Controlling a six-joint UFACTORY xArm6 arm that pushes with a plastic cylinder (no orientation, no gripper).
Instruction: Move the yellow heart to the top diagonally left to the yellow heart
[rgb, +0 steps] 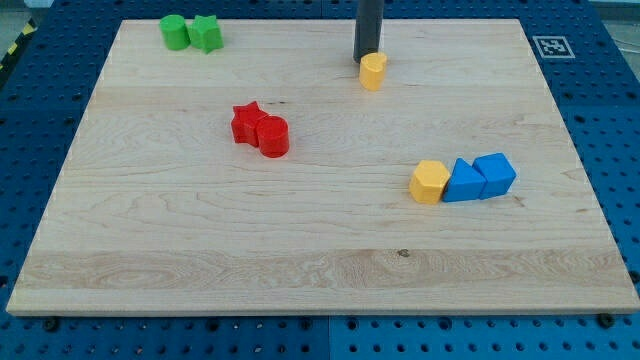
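Tip touching far side of yellow heart, no pincer fitted. Pushing from there drives it nearer, not far-left.

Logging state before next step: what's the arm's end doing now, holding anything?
No pincer, nothing held. My tip sits just above the yellow heart near the view's top, apparently touching it.

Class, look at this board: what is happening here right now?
A robot arm's dark rod is working on a wooden board. My tip sits just above and slightly left of the yellow heart, near the view's top, apparently touching it. Elsewhere lie two green blocks at the top left, a red star touching a red cylinder near the middle, and a yellow hexagon beside two blue blocks on the right.
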